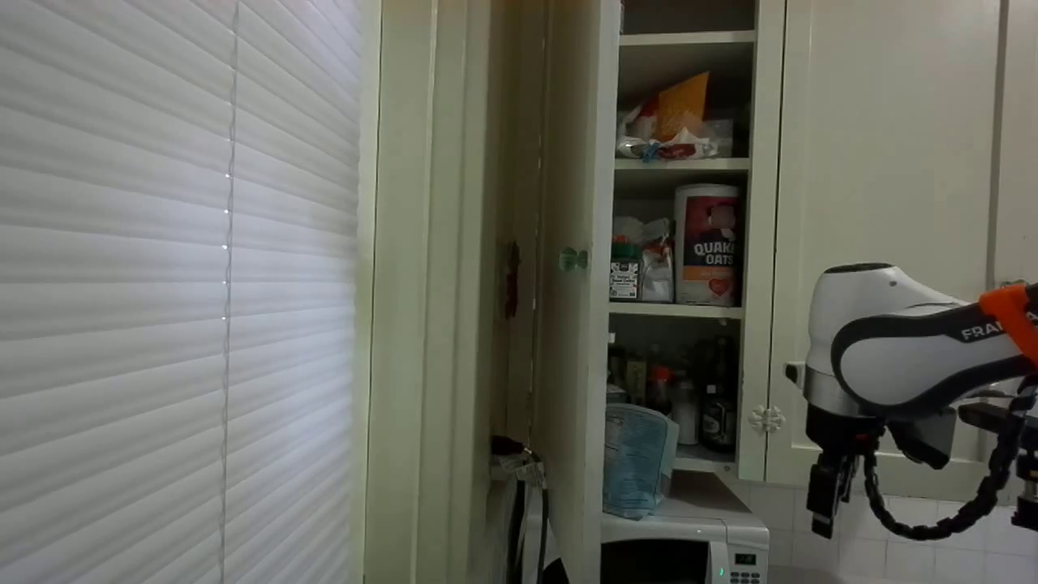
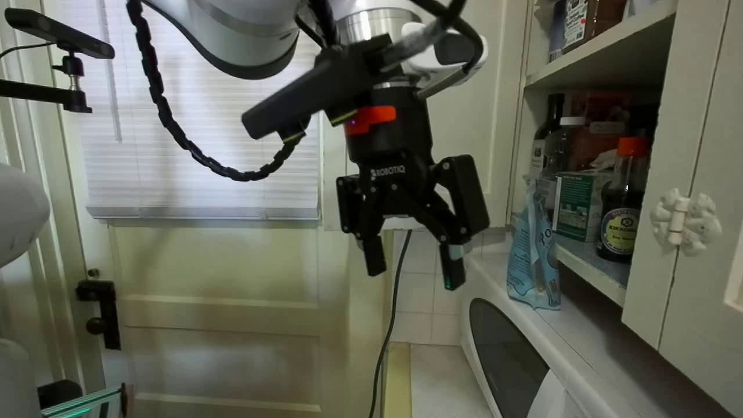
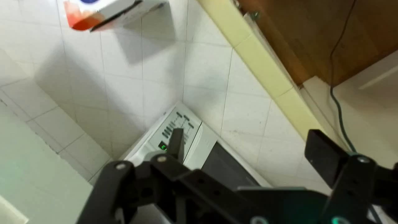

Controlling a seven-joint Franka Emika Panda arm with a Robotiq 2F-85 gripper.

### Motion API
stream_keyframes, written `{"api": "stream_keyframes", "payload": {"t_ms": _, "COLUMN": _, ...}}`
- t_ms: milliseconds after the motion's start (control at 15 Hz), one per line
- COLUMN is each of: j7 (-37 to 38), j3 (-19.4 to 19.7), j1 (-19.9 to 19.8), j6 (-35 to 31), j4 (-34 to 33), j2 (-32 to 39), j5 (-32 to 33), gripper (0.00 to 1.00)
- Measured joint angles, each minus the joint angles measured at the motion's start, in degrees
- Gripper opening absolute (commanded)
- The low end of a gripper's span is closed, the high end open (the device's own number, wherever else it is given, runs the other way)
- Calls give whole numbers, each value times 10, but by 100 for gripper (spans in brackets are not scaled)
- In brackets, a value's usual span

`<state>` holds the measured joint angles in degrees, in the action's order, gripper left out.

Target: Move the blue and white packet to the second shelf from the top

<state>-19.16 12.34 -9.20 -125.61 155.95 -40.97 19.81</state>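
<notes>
The blue and white packet (image 1: pixel 636 462) stands upright on top of the microwave, in front of the lowest cupboard shelf. It also shows in an exterior view (image 2: pixel 533 255) and is out of the wrist view. The second shelf from the top (image 1: pixel 681 165) is a white board bearing an orange packet (image 1: pixel 681 105). My gripper (image 2: pixel 414 270) is in the air, apart from the packet, at about its height. Its two fingers are spread with nothing between them. In the wrist view the open gripper (image 3: pixel 250 149) hangs above the microwave front and the tiled counter.
The microwave (image 1: pixel 722 527) stands below the open cupboard. The cupboard door (image 1: pixel 572 243) is swung outward at the cupboard's side. Lower shelves hold an oats canister (image 1: pixel 707 243) and bottles (image 2: pixel 621 203). A box (image 3: pixel 102 14) stands on the counter. A cable (image 2: pixel 390 325) hangs down.
</notes>
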Motion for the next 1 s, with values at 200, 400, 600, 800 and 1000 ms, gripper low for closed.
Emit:
{"api": "stream_keyframes", "payload": {"t_ms": 200, "j7": -22, "j3": 45, "j1": 0, "j6": -146, "j4": 19, "j2": 26, "j5": -2, "gripper": 100}}
{"api": "stream_keyframes", "payload": {"t_ms": 400, "j7": -88, "j3": 99, "j1": 24, "j6": -275, "j4": 20, "j2": 76, "j5": -34, "gripper": 100}}
{"api": "stream_keyframes", "payload": {"t_ms": 600, "j7": -179, "j3": 171, "j1": 102, "j6": -347, "j4": 20, "j2": 127, "j5": -123, "gripper": 100}}
{"api": "stream_keyframes", "payload": {"t_ms": 800, "j7": -275, "j3": 243, "j1": 211, "j6": -347, "j4": 20, "j2": 147, "j5": -231, "gripper": 100}}
{"api": "stream_keyframes", "payload": {"t_ms": 1000, "j7": -300, "j3": 265, "j1": 245, "j6": -347, "j4": 19, "j2": 151, "j5": -259, "gripper": 100}}
